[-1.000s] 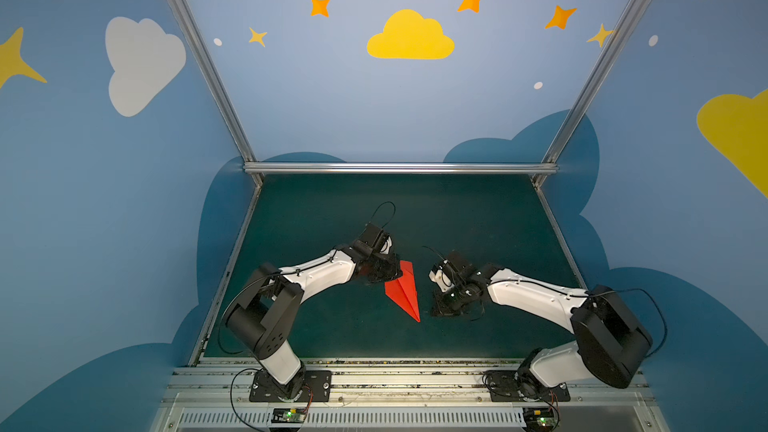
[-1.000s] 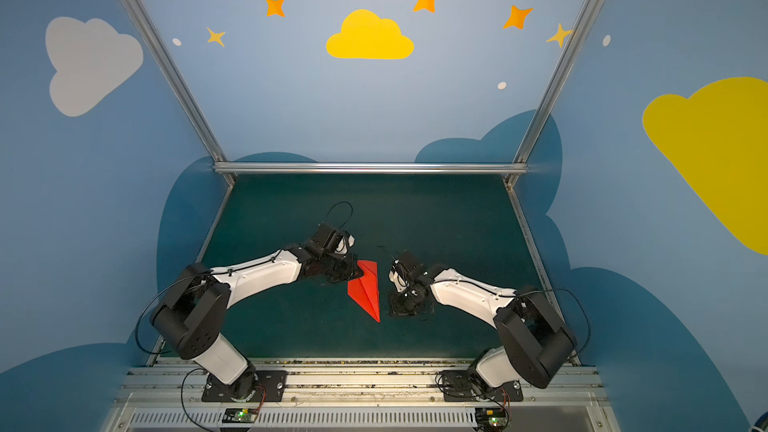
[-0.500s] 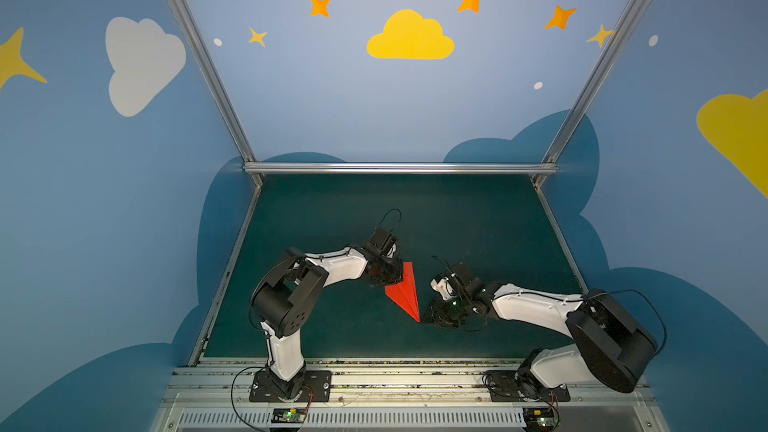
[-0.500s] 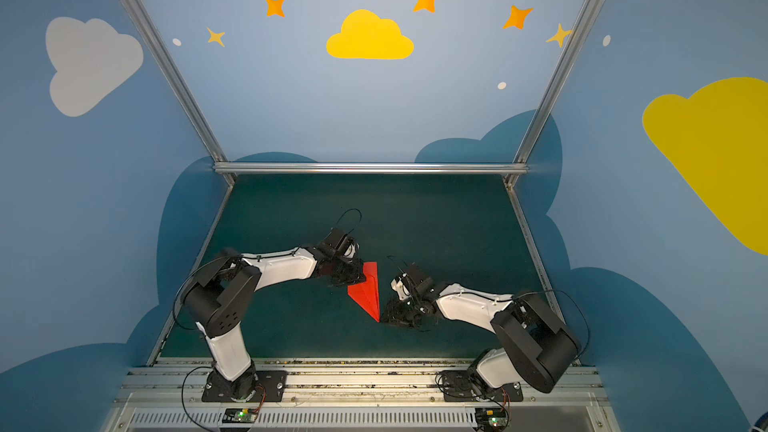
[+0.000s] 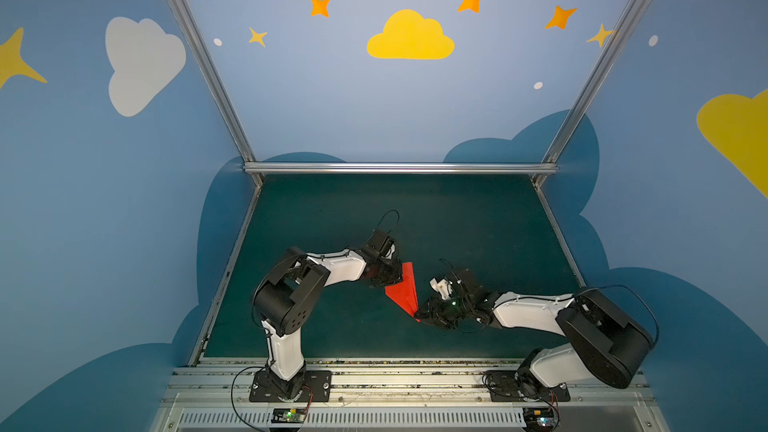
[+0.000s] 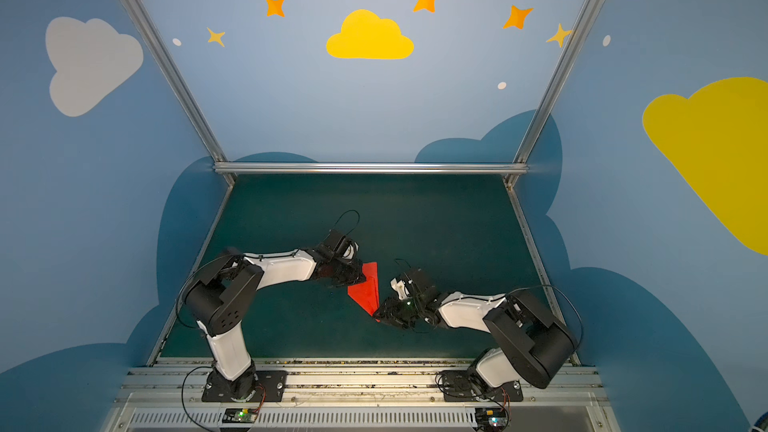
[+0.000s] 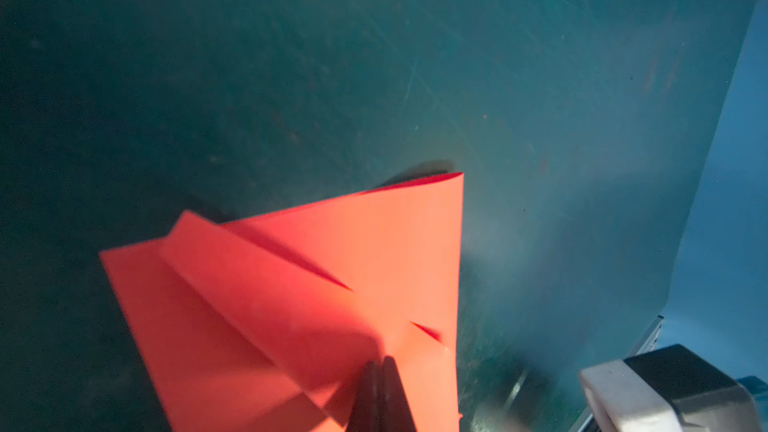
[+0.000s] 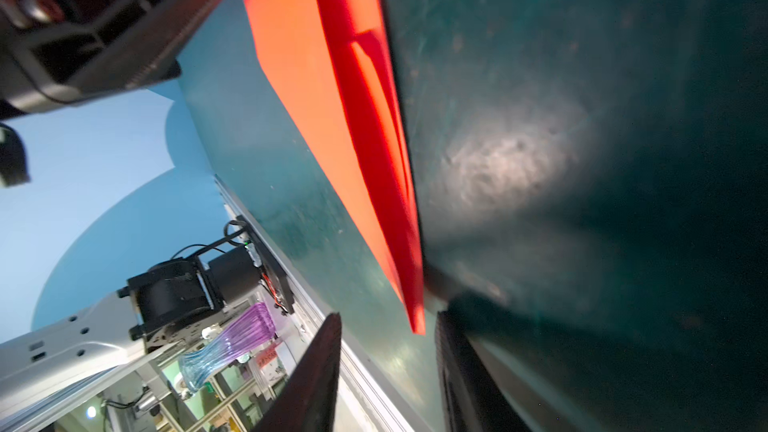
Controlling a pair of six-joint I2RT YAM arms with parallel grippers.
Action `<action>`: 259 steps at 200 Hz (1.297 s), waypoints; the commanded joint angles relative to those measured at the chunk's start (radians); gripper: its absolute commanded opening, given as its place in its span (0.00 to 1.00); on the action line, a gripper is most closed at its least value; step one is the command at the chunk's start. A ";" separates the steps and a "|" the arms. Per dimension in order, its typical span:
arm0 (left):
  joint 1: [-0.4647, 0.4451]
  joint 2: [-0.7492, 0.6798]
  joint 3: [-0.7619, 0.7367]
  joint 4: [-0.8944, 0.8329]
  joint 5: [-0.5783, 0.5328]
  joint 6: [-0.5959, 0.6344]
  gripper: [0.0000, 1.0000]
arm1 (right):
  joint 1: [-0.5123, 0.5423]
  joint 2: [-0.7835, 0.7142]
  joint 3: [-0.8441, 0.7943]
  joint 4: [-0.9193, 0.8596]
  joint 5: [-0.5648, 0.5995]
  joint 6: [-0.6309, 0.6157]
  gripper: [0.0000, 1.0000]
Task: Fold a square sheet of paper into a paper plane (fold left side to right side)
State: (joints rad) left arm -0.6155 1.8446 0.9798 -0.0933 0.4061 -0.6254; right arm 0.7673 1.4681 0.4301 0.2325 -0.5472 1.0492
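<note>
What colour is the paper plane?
The plane is plain bright red, which shows best in the left wrist view.

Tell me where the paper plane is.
In both top views the paper plane lies on the green mat, front middle, with the left claw at its wide end and the right claw at its nose.

The left arm (image 5: 332,270) rises from its base, bends at the elbow and reaches low toward the middle, with the wrist tilted downward. The left gripper (image 7: 380,392) has both tips closed on the plane, with the red paper pinched between them. The right arm (image 5: 534,311) lies low and stretched toward the middle (its elbow is folded close above its base). The right gripper (image 8: 388,320) points toward the left one, and its fingers (image 8: 320,371) stand clearly apart.
</note>
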 commanded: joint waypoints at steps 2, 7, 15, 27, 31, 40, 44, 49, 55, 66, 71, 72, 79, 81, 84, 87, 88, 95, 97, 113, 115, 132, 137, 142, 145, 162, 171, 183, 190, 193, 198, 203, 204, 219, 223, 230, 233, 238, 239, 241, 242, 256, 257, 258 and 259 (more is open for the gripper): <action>0.001 0.025 -0.029 -0.022 -0.038 0.002 0.03 | -0.003 0.050 -0.042 0.073 0.040 0.072 0.41; 0.001 0.027 -0.029 -0.022 -0.036 0.002 0.03 | -0.002 0.055 -0.046 0.086 0.039 0.079 0.41; 0.002 0.029 -0.030 -0.023 -0.035 0.002 0.03 | -0.003 0.064 -0.051 0.106 0.040 0.088 0.41; 0.002 0.030 -0.032 -0.020 -0.034 0.002 0.03 | -0.006 0.075 -0.056 0.127 0.041 0.096 0.41; 0.002 0.029 -0.033 -0.019 -0.034 0.001 0.03 | -0.008 0.079 -0.055 0.132 0.041 0.097 0.41; 0.002 0.029 -0.036 -0.016 -0.035 0.001 0.03 | -0.009 0.088 -0.054 0.144 0.040 0.098 0.41; 0.002 0.029 -0.038 -0.014 -0.034 0.000 0.03 | -0.012 0.092 -0.055 0.149 0.040 0.100 0.40; 0.002 0.030 -0.040 -0.012 -0.034 -0.002 0.03 | -0.014 0.099 -0.055 0.159 0.038 0.101 0.40; 0.003 0.030 -0.042 -0.010 -0.033 -0.003 0.03 | -0.017 0.105 -0.054 0.169 0.037 0.101 0.39; 0.003 0.031 -0.045 -0.006 -0.033 -0.005 0.03 | -0.023 0.118 -0.052 0.180 0.032 0.101 0.39; 0.003 0.031 -0.046 -0.006 -0.032 -0.005 0.03 | -0.026 0.124 -0.050 0.184 0.031 0.099 0.38; 0.003 0.031 -0.046 -0.005 -0.030 -0.006 0.03 | -0.026 0.125 -0.049 0.185 0.031 0.098 0.38; 0.003 0.031 -0.047 -0.004 -0.030 -0.007 0.03 | -0.031 0.134 -0.047 0.199 0.026 0.098 0.37; 0.003 0.032 -0.047 -0.004 -0.030 -0.007 0.03 | -0.032 0.136 -0.048 0.203 0.026 0.098 0.37; 0.004 0.033 -0.047 -0.003 -0.029 -0.008 0.03 | -0.034 0.140 -0.046 0.209 0.024 0.098 0.36; 0.004 0.034 -0.047 -0.003 -0.029 -0.008 0.03 | -0.036 0.145 -0.045 0.215 0.021 0.097 0.36; 0.003 0.033 -0.046 -0.003 -0.028 -0.007 0.03 | -0.037 0.146 -0.045 0.216 0.019 0.097 0.36; 0.004 0.033 -0.046 -0.003 -0.028 -0.007 0.03 | -0.043 0.158 -0.042 0.229 0.014 0.097 0.34; 0.003 0.034 -0.046 -0.003 -0.029 -0.007 0.03 | -0.044 0.162 -0.041 0.233 0.012 0.097 0.34; 0.003 0.031 -0.048 -0.003 -0.026 -0.008 0.03 | -0.055 0.185 -0.037 0.265 0.002 0.096 0.30; 0.003 0.031 -0.049 -0.004 -0.025 -0.008 0.03 | -0.057 0.187 -0.036 0.268 0.000 0.097 0.30; 0.005 0.030 -0.045 -0.008 -0.023 -0.009 0.03 | -0.069 0.208 -0.031 0.300 -0.015 0.096 0.23; 0.004 0.029 -0.043 -0.009 -0.020 -0.010 0.03 | -0.073 0.211 -0.028 0.308 -0.020 0.097 0.19; 0.003 0.026 -0.040 -0.011 -0.016 -0.010 0.03 | -0.077 0.212 -0.027 0.315 -0.026 0.097 0.15; 0.004 0.025 -0.038 -0.011 -0.015 -0.011 0.03 | -0.080 0.212 -0.027 0.318 -0.030 0.097 0.12; 0.007 0.011 -0.012 -0.023 0.010 -0.013 0.03 | -0.096 0.192 -0.014 0.313 -0.058 0.085 0.00; 0.011 -0.006 0.008 -0.033 0.025 -0.014 0.03 | -0.106 0.162 -0.001 0.284 -0.076 0.069 0.00; 0.020 -0.043 0.045 -0.065 0.034 -0.016 0.03 | -0.122 0.101 0.032 0.193 -0.093 0.029 0.00; 0.030 -0.071 0.061 -0.079 0.039 -0.022 0.03 | -0.131 0.057 0.056 0.118 -0.097 -0.002 0.00; 0.036 -0.083 0.065 -0.081 0.042 -0.027 0.03 | -0.135 0.034 0.068 0.081 -0.098 -0.018 0.00; 0.047 -0.111 0.069 -0.082 0.045 -0.037 0.03 | -0.142 -0.002 0.090 0.015 -0.097 -0.046 0.00; 0.061 -0.139 0.071 -0.080 0.047 -0.047 0.03 | -0.149 -0.042 0.114 -0.059 -0.091 -0.079 0.00; 0.063 -0.145 0.070 -0.080 0.047 -0.049 0.03 | -0.150 -0.049 0.120 -0.079 -0.091 -0.086 0.00; 0.108 -0.233 0.059 -0.089 0.039 -0.080 0.03 | -0.171 -0.152 0.213 -0.336 -0.052 -0.199 0.00; 0.121 -0.256 0.051 -0.089 0.041 -0.087 0.03 | -0.178 -0.174 0.235 -0.401 -0.037 -0.229 0.00; 0.144 -0.299 0.036 -0.089 0.037 -0.101 0.04 | -0.191 -0.209 0.290 -0.504 -0.010 -0.276 0.00; 0.154 -0.314 0.027 -0.091 0.037 -0.107 0.04 | -0.196 -0.223 0.309 -0.549 0.006 -0.295 0.00; 0.171 -0.348 0.015 -0.096 0.029 -0.115 0.05 | -0.204 -0.241 0.344 -0.616 0.038 -0.324 0.00; 0.175 -0.351 0.012 -0.098 0.028 -0.117 0.05 | -0.206 -0.245 0.350 -0.632 0.043 -0.330 0.00; 0.181 -0.367 0.008 -0.103 0.025 -0.120 0.05 | -0.207 -0.252 0.362 -0.657 0.060 -0.343 0.00; 0.184 -0.373 0.006 -0.104 0.025 -0.121 0.06 | -0.208 -0.256 0.370 -0.667 0.067 -0.354 0.00; 0.228 -0.453 -0.025 -0.140 0.002 -0.125 0.07 | -0.215 -0.280 0.466 -0.832 0.192 -0.465 0.00; 0.231 -0.459 -0.028 -0.142 -0.001 -0.126 0.07 | -0.215 -0.281 0.475 -0.843 0.201 -0.473 0.00; 0.234 -0.465 -0.031 -0.144 -0.004 -0.129 0.07 | -0.215 -0.281 0.482 -0.852 0.211 -0.481 0.00; 0.235 -0.469 -0.033 -0.147 -0.007 -0.130 0.07 | -0.216 -0.281 0.491 -0.862 0.220 -0.487 0.00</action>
State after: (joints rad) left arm -0.4335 1.4727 1.0012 -0.1596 0.4358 -0.7166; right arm 0.5655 1.2247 0.8043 -0.1898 -0.5259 0.8013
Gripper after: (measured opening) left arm 0.064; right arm 0.049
